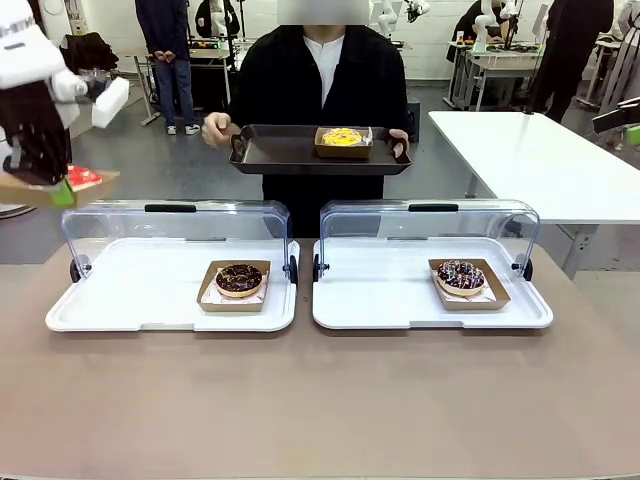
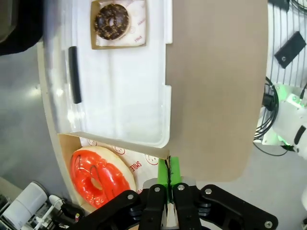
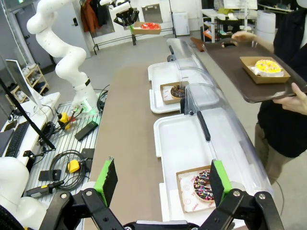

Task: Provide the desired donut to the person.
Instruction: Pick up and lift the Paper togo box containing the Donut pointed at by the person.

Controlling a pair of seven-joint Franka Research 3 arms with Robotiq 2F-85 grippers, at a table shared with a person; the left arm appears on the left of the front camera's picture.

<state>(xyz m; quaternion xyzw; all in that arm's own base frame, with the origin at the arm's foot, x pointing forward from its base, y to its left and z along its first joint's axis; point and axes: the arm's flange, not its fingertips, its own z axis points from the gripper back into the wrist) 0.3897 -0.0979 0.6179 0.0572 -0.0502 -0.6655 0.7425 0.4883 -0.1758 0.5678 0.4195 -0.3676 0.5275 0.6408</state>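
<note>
L gripper is clamped shut on the rim of a cardboard tray w/ the red-glazed donut in it. It hangs in the air at the far left, beyond the left edge of the table, tray roughly level.

R gripper has its jaws wide apart w/ nothing between them, raised at the right side.

The person stands at the far side, middle, both hands on a dark brown tray kept level above the far table edge. On it, right of centre, sits a yellow-iced donut in its own card holder.

On the table, the left white tray and right white tray sit side by side, just apart. Their clear lids both stand open, tipped to the far side.
- Left tray: choc donut in a card holder, in the right part of the tray.
- Right tray: sprinkled choc donut in a card holder, also right of centre.

The red-glazed donut is well apart from the dark brown tray — left of it. A second white table stands at the far right.
</note>
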